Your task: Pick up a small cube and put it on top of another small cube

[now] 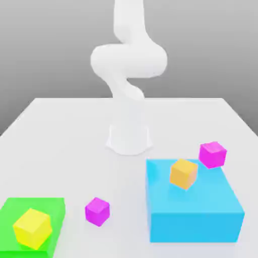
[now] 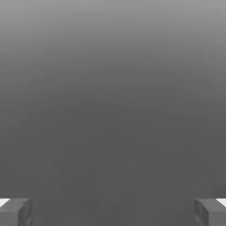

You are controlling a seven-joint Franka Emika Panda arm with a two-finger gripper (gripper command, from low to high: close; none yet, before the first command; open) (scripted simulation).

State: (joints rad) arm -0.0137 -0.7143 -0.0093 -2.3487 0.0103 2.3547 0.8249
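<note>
Cubes lie scattered on the white table (image 1: 60, 131). At its near left corner in the exterior view, a yellow cube (image 1: 32, 228) sits on a flat green block (image 1: 50, 207). Right of it, near the front edge, a small magenta cube (image 1: 97, 211) rests on the bare tabletop. Further right, an orange cube (image 1: 183, 174) stands on a large blue block (image 1: 194, 211), with a second magenta cube (image 1: 212, 154) by that block's far right corner. The gripper (image 2: 113, 212) is spread wide, grasping nothing. The arm's white base (image 1: 129, 136) stands mid-table.

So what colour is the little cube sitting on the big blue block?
Orange; the small orange cube shows best in the exterior view.
</note>
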